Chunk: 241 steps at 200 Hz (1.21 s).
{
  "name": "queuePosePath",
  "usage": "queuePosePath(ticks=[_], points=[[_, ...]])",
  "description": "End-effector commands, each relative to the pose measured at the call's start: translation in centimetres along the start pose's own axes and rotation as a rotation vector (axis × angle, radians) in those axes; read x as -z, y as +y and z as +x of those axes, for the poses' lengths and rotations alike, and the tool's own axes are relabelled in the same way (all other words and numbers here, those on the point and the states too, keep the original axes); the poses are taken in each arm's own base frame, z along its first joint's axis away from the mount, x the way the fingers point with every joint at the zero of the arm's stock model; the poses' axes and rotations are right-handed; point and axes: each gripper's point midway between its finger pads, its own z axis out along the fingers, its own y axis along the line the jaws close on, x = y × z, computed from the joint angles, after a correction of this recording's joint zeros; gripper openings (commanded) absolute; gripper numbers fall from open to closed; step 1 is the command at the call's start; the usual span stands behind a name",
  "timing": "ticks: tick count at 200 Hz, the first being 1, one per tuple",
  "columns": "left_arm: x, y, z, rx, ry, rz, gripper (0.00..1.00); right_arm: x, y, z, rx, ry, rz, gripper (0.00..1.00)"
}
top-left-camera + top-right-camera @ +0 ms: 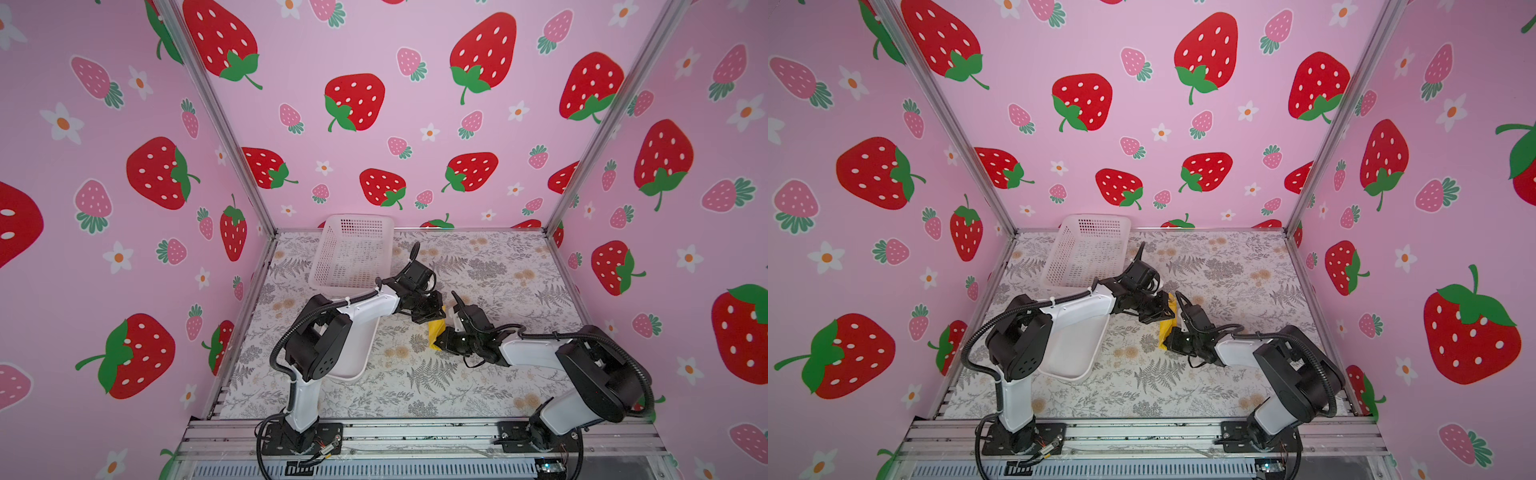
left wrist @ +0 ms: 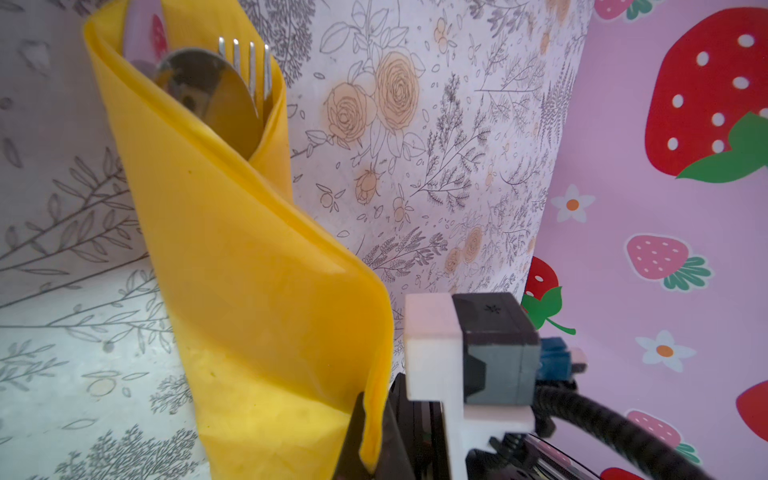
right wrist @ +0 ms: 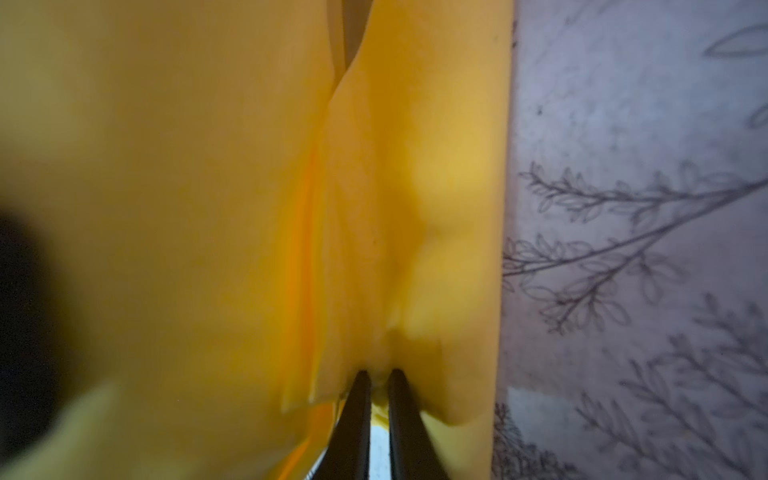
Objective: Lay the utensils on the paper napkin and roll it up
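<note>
Napkin (image 2: pixel 257 299) is hanging between my two arms, just above the floral table (image 2: pixel 415 166), wrapped into a loose yellow tube with the utensils (image 2: pixel 216 95) poking out one end. My left gripper (image 2: pixel 374 440) is pinching its thin edge, jaws together on the paper. My right gripper (image 3: pixel 379 386) is clamping a fold too. The paper is looking soft and tearable and the steel inside heavy and slick, so I'm judging the safest hold is mid-bundle, around the metal.

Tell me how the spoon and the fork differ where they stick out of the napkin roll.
The spoon shows a broad rounded bowl; the fork shows only four thin tines. The spoon overlaps the fork, which sits behind it. Both are shiny metal, heads poking from the rolled yellow paper napkin.
</note>
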Motion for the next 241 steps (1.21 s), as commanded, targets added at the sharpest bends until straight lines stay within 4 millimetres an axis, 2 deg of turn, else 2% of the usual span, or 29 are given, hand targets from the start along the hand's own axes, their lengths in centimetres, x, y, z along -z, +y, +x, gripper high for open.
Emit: queuePosePath(ticks=[1, 52, 108, 131, 155, 192, 212, 241], points=[[-0.5, -1.5, -0.5, 0.026, -0.002, 0.044, 0.0, 0.4, -0.1, 0.1, -0.001, -0.007, -0.008, 0.14], [-0.7, -1.4, -0.7, 0.03, -0.011, 0.042, 0.0, 1.8, 0.4, -0.6, 0.003, -0.051, -0.022, 0.16], [-0.9, -1.1, -0.7, 0.03, -0.009, 0.033, 0.0, 4.6, -1.4, -1.4, -0.061, -0.14, 0.01, 0.22], [-0.9, -1.2, -0.8, 0.026, -0.01, 0.031, 0.0, 5.4, -2.0, -1.8, -0.079, -0.174, 0.016, 0.32], [-1.1, -1.0, -0.7, 0.029, -0.003, 0.028, 0.0, 5.4, -2.1, -1.7, -0.08, -0.152, -0.007, 0.4], [-1.5, -0.9, -0.7, 0.035, 0.003, 0.025, 0.0, 5.6, 0.3, -1.6, -0.027, -0.141, -0.139, 0.51], [-1.5, -1.0, -0.8, 0.034, 0.003, 0.026, 0.0, 6.0, 1.2, -1.6, -0.001, -0.157, -0.188, 0.71], [-1.8, -0.8, -0.7, 0.036, 0.011, 0.021, 0.0, 5.7, 1.6, -1.4, 0.024, -0.149, -0.21, 0.8]])
